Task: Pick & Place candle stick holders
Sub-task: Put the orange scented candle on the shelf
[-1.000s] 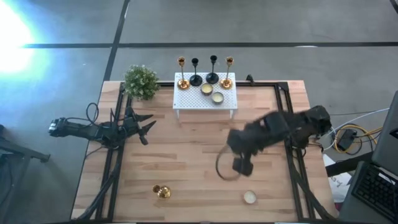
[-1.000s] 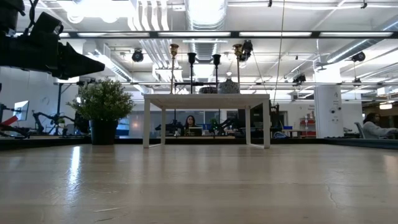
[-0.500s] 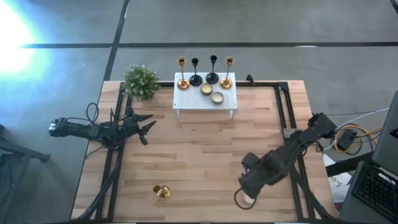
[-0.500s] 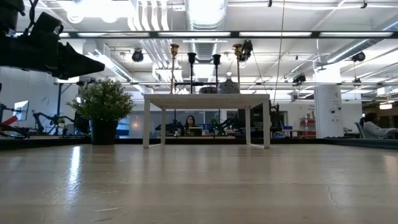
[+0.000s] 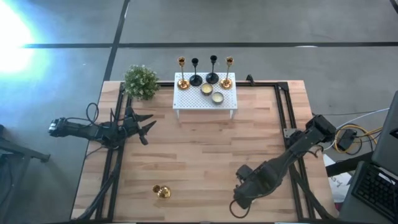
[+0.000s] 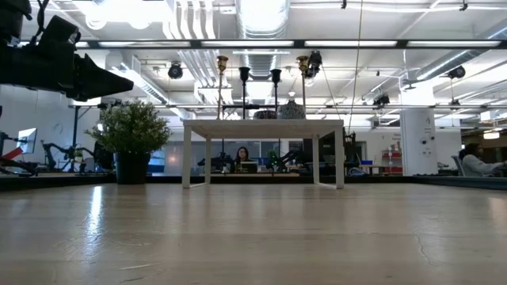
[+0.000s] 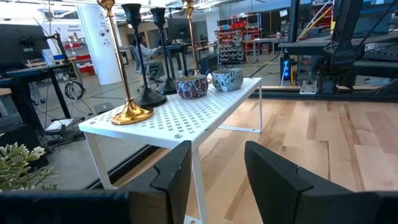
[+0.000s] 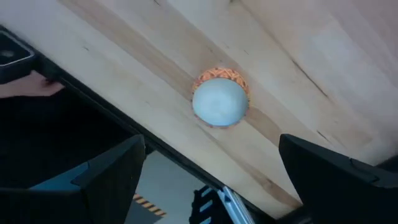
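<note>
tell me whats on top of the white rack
On the white rack stand four candle stick holders, gold, black, black, gold, plus two small bowls. The bowls' contents look pale yellow.

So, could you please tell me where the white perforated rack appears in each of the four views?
High view: white perforated rack at the table's far edge, centre, right of the potted plant.
Low view: rack in the middle distance, seen side-on; plant to its left.
Left wrist view: rack ahead of the left pincer.
Right wrist view: not in it.
Shared landmark: the potted plant.
</note>
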Robot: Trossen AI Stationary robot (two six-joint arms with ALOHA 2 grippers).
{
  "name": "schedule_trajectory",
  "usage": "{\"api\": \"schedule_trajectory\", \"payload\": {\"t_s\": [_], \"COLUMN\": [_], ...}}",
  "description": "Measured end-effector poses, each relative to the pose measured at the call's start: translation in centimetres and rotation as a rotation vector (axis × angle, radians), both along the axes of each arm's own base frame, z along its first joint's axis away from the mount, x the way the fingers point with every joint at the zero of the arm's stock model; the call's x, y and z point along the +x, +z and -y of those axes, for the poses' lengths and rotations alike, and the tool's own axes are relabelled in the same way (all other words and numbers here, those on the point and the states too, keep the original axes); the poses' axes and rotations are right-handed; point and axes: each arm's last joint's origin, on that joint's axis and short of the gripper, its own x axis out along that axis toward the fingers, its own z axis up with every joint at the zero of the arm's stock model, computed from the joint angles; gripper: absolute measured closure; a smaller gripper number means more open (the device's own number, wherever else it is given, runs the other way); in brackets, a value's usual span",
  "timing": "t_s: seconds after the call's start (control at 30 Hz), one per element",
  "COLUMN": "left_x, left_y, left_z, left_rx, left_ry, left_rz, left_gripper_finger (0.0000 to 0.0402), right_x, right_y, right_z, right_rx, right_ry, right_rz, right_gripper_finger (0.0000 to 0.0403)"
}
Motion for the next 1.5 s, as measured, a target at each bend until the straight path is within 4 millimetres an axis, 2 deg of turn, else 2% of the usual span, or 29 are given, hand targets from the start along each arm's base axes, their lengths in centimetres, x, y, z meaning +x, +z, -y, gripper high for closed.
{"api": "schedule_trajectory", "payload": {"t_s": [0.7, 0.93, 1.5], "left_x": [0.0, 0.0, 0.0], "left_y": [0.0, 0.0, 0.1], "left_z": [0.0, 0.0, 0.0], "left_rx": [-0.001, -0.001, -0.002], "left_ry": [0.000, 0.000, -0.001], "left_rz": [0.004, 0.006, 0.010], "left_gripper_finger": [0.0248, 0.0248, 0.0248], "right_x": [1.0, 1.3, 0.3], "right_y": [-5.6, -7.3, -10.7], "right_z": [-3.2, -3.5, -3.1], "right_rx": [-0.062, -0.089, -0.060], "right_ry": [0.036, 0.087, 0.069], "right_rz": [-0.080, -0.105, -0.077], "right_gripper_finger": [0.0037, 0.0037, 0.0037]}}
